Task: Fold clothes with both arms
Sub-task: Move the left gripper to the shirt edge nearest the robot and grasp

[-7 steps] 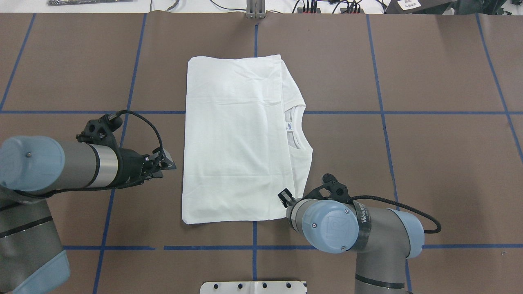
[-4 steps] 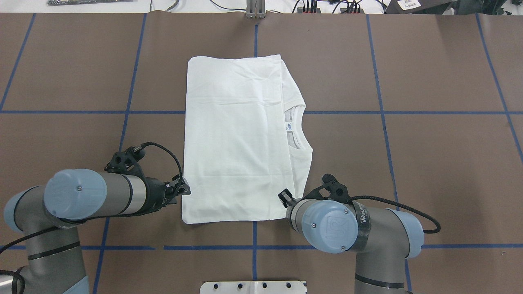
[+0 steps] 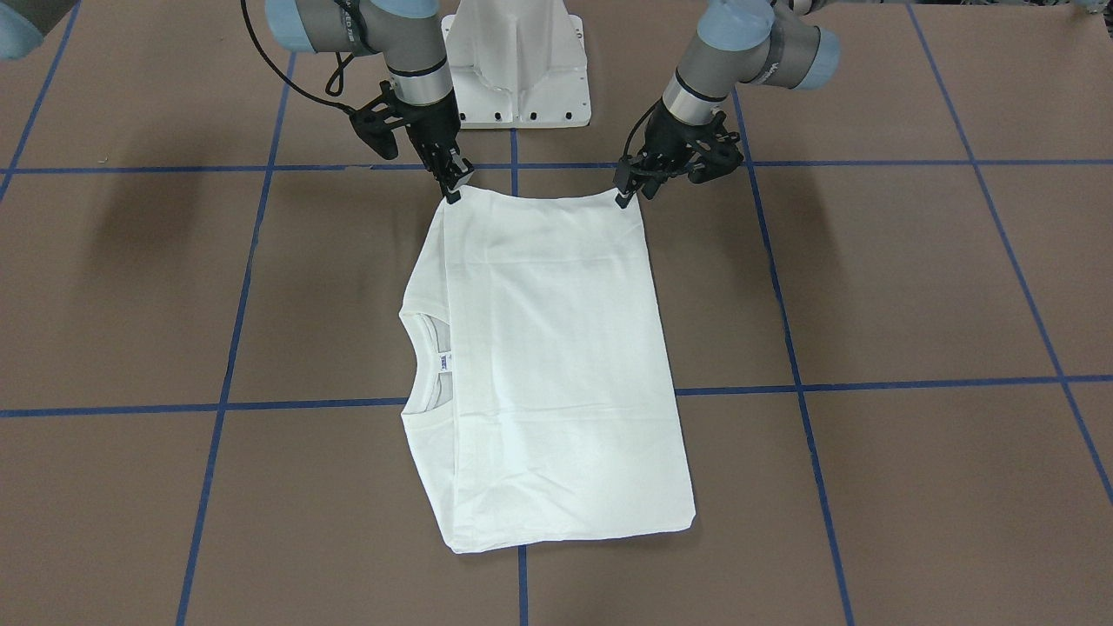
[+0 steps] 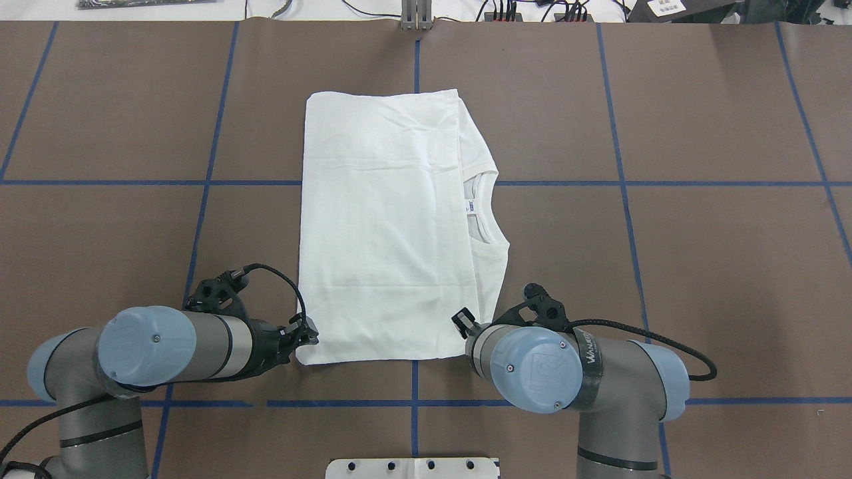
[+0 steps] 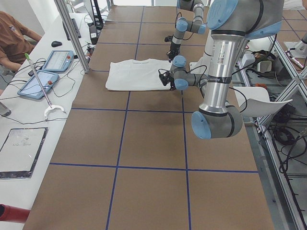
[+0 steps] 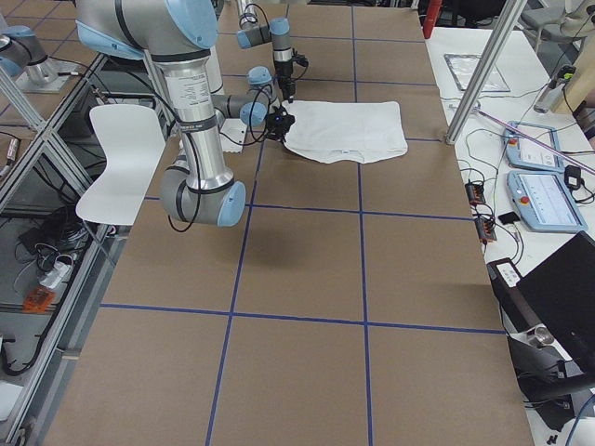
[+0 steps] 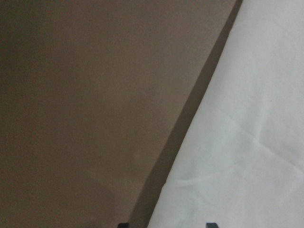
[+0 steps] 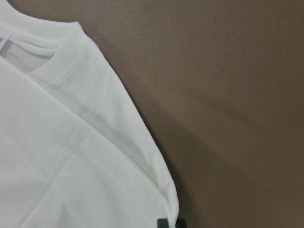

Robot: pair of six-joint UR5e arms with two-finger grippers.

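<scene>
The white shirt (image 4: 386, 226) lies folded into a long rectangle mid-table, its ribbed collar (image 4: 484, 214) and small neck label showing at the right edge. My left gripper (image 4: 307, 332) is at the shirt's near left corner. In the left wrist view its tips are apart, open, with the shirt's hem (image 7: 247, 142) between them. My right gripper (image 4: 464, 324) is at the near right corner, and in the right wrist view it is shut on the shirt's corner (image 8: 161, 199). Facing the robot, the left gripper (image 3: 628, 193) and right gripper (image 3: 454, 187) touch the shirt's (image 3: 556, 365) two corners nearest the base.
The white pedestal (image 3: 519, 61) stands just behind the grippers. Blue tape lines cross the brown table cover (image 4: 699, 266). Cables lie along the far edge. In the left side view a person (image 5: 12, 38) sits by tablets (image 5: 41, 81) on a side bench.
My left arm has swung toward the robot and in to the shirt's near left corner. The right arm and the shirt have stayed put.
</scene>
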